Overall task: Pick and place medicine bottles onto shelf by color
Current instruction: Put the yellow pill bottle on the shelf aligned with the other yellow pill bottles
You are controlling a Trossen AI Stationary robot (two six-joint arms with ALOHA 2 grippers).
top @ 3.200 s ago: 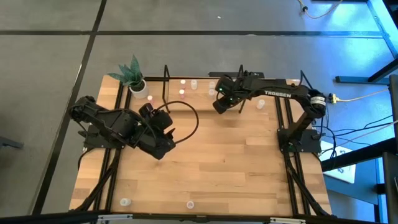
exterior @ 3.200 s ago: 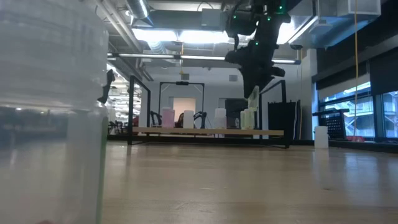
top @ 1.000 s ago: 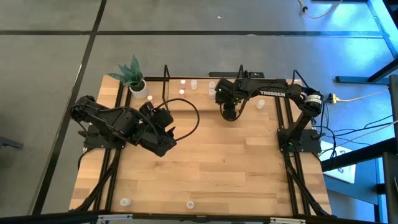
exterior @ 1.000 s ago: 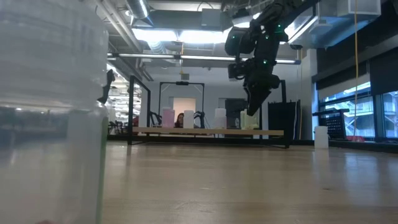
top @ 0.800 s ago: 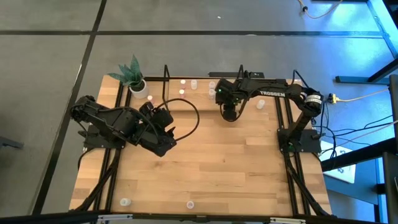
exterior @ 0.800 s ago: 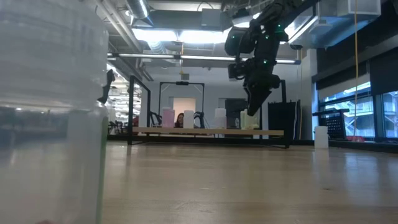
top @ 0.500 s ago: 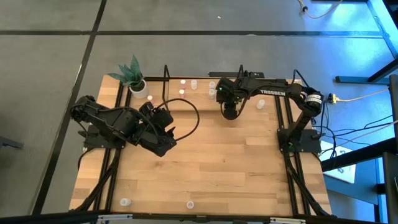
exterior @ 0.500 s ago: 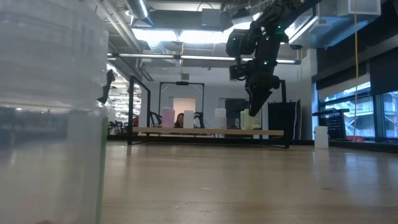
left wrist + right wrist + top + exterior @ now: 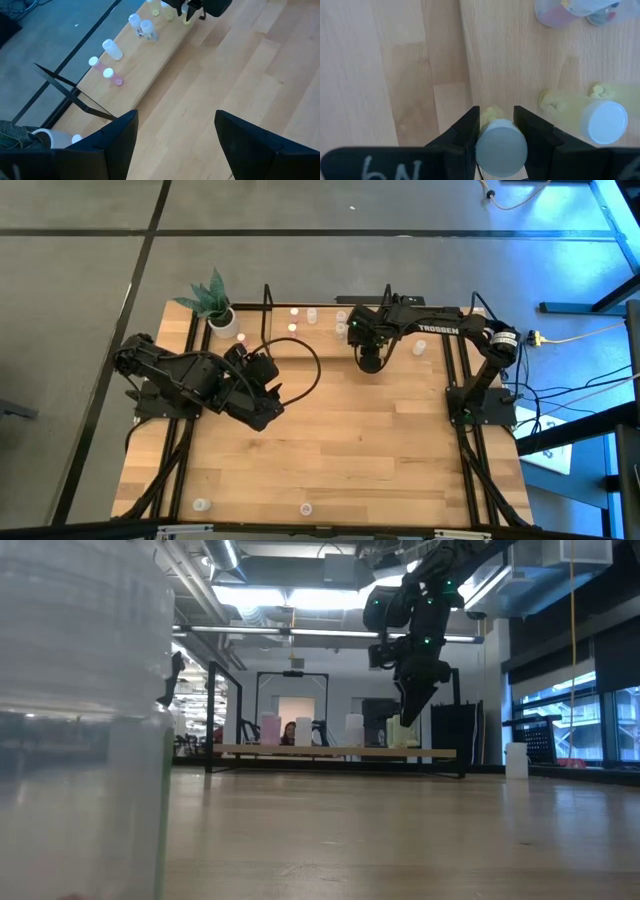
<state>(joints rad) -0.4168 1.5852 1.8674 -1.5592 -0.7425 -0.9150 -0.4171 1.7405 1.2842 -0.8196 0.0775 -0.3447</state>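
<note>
Right end effector (image 9: 496, 131), clamped on an upright yellow-tinted bottle (image 9: 501, 145), has it standing on the shelf by the near edge beside another yellow bottle (image 9: 600, 119), while the left end effector (image 9: 172, 142), open, waits far left.

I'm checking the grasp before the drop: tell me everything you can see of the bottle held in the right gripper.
The bottle is a small cylinder with a round white cap and a yellowish translucent body under it. It sits clamped between the right gripper fingers, one finger against each side, cap toward the wrist camera. It stands on the light-wood shelf, beside another yellow bottle standing there.
</note>
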